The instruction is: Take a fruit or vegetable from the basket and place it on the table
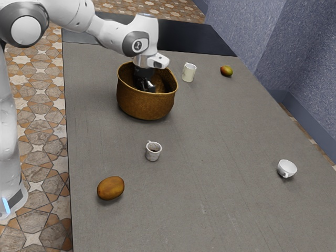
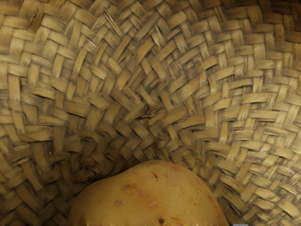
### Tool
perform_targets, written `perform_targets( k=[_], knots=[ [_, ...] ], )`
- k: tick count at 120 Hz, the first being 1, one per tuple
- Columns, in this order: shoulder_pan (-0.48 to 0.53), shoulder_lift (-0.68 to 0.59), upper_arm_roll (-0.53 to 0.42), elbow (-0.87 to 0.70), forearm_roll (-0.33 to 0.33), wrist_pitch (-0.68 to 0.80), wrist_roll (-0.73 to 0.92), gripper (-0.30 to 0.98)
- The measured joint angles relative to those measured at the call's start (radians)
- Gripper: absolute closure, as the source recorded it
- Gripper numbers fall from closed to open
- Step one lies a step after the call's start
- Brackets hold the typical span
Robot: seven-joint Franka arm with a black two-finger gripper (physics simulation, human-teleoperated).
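Pincer is down inside the woven basket, upper middle of the exterior view, below the rim; how far open it is, and whether it has hold of anything, can't tell from here. Target looks like a potato, yellowish with brown specks, in the basket, either held or just under the hand in the wrist view. Step in hand: the pick, grasp unconfirmed. Next move, as judged: if the grip isn't made, center on the potato and close on it; if it is, lift straight up until the potato clears the rim, then carry it over and lower it gently. Good drop zone would be the bare table, center to lower right of the exterior frame, between the speckled cup and the white cup. Risks: potato is rounded and could slip or roll, and the wall is near, so a sideways pull may drag the basket. Brown oval item, lower left of the exterior frame, is already on the table, so not the one to pick.
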Motion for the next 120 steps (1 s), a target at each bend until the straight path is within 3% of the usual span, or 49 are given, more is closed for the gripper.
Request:
perform_targets(
  k=[20, 36, 54, 78, 104, 120],
  knots=[
    [0.002, -0.003, 0.0, 0.0, 0.004, 0.006, -0.01, 0.41],
    [-0.006, -0.058, 0.006, 0.001, 0.01, 0.007, -0.017, 0.37],
    [-0.008, -0.132, 0.021, 0.017, 0.042, 0.007, -0.024, 0.45],
    [-0.092, -0.207, -0.038, 0.168, 0.084, 0.008, -0.035, 0.46],
    [-0.214, -0.022, -0.15, 0.45, 0.091, 0.012, -0.058, 0.45],
    [-0.223, 0.008, -0.157, 0.477, 0.078, 0.016, -0.057, 0.19]
  ],
)
